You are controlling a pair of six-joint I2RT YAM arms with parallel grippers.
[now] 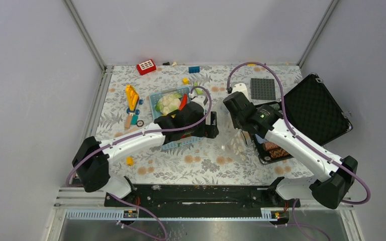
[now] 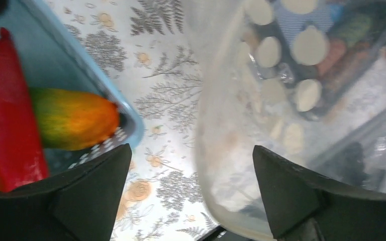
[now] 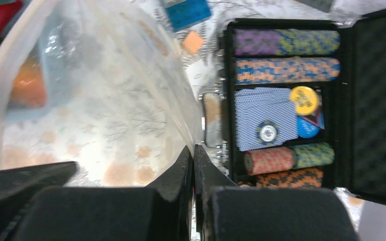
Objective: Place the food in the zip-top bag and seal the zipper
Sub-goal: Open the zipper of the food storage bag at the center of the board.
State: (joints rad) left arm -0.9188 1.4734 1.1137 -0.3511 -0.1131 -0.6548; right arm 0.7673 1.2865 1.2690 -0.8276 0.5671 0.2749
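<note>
Grey walls [image 1: 201,30]; floral, perhaps cloth-covered table [image 1: 206,168].

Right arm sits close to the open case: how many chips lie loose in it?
3: yellow chip, blue chip right beside it, blue-and-white chip on the cards. Others may be hidden.

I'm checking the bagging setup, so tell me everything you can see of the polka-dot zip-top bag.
The zip-top bag is a clear, soft plastic pouch printed with white dots, wrinkled and glossy. It sits on the floral table cover between the blue basket and the open black case. Its mouth looks spread open, unsealed. The right gripper pinches its edge with jaws shut. What it holds, if anything, cannot be told.
</note>
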